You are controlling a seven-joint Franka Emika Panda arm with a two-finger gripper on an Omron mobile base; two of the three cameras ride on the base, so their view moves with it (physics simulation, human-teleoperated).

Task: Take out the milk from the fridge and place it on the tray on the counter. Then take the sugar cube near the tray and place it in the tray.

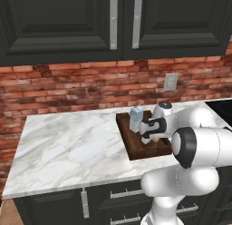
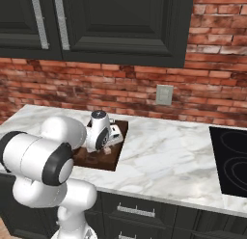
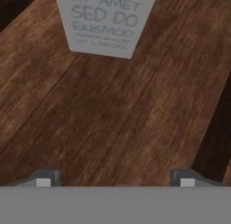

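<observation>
On the white marble worktop (image 1: pixel 68 147), below the dark wall cupboards (image 1: pixel 59 24) and the brick wall (image 1: pixel 68 88), lies the brown wooden tray (image 1: pixel 136 149). The milk (image 1: pixel 136 119) stands upright on the tray, toward its far end. The robot's hand (image 1: pixel 146 137) hangs low over the tray just beside the carton, not touching it. From the hand's own camera the carton's printed face (image 3: pixel 108 24) stands ahead on the bare boards (image 3: pixel 113 123), and the two fingertips (image 3: pixel 43 181) sit wide apart with nothing between them. A black hob (image 2: pixel 231 161) lies at the worktop's right. I cannot make out the sugar cube; the arm may cover it.
</observation>
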